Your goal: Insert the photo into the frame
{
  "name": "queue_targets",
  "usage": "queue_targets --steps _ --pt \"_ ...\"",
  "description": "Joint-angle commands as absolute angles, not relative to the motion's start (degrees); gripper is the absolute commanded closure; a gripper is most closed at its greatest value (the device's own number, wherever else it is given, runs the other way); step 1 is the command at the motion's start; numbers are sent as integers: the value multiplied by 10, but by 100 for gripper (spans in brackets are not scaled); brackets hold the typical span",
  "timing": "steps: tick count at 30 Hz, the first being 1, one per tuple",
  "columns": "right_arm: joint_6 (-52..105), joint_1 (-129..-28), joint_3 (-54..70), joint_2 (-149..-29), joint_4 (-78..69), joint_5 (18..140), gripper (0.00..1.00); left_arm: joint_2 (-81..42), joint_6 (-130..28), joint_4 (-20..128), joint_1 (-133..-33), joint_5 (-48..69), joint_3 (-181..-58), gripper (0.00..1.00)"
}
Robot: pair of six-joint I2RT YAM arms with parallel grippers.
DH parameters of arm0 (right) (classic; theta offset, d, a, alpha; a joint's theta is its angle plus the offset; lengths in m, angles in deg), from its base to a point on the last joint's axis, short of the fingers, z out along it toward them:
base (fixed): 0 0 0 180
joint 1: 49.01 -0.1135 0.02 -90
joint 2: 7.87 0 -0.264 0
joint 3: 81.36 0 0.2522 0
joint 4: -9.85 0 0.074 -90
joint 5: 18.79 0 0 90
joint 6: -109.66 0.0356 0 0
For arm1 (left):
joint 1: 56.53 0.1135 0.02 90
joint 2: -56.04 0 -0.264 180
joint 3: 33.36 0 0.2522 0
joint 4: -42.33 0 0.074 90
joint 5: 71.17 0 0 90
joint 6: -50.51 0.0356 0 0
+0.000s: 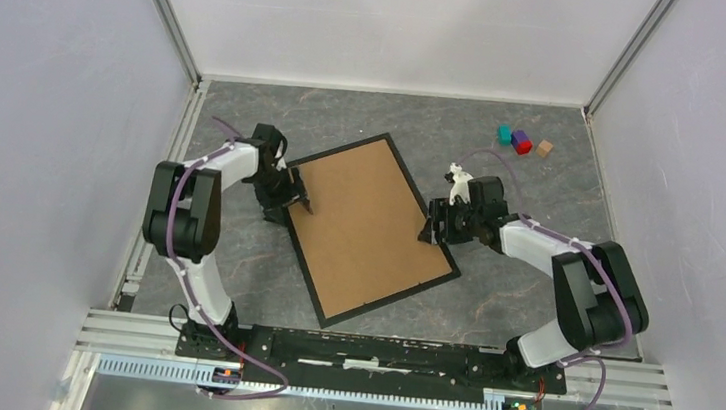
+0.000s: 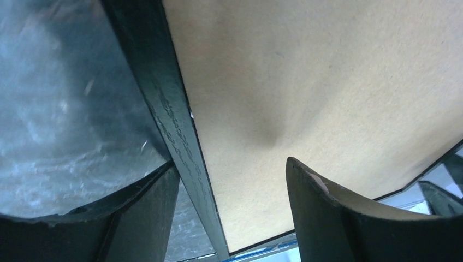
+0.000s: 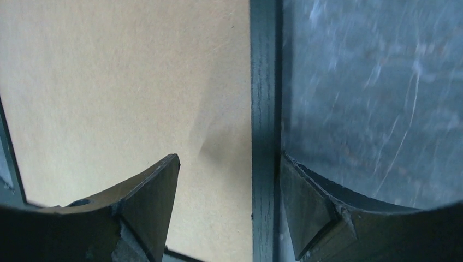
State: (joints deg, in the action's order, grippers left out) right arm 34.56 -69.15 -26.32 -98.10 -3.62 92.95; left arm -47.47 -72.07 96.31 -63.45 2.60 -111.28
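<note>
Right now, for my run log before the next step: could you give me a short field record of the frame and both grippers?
frame: black, lying flat on the table, turned at an angle
backing board: plain brown, fills the frame
photo: not visible in any view
left gripper: open, straddling the frame's left edge
right gripper: open, straddling the frame's right edge
coloured blocks: far right of the table, apart from the frame

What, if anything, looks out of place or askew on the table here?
The black frame lies skewed, diagonal to the table edges, brown backing board up. No photo shows. Three small coloured blocks sit at the far right, unrelated to framing.
</note>
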Motion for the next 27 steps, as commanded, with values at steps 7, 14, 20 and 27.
queue_targets --steps 7,14,20,27 --pt "248 -585 -208 -926 -323 1009 33 -411 -604 945 -643 21 -1087 17" --pt "214 -585 -194 -941 -370 966 57 -303 -687 918 -682 9 -961 50" --pt "230 -591 -193 -971 -329 987 69 -323 -722 864 -690 7 -919 63" --pt "237 -597 -174 -1003 -322 987 68 -324 -718 861 -689 33 -910 66"
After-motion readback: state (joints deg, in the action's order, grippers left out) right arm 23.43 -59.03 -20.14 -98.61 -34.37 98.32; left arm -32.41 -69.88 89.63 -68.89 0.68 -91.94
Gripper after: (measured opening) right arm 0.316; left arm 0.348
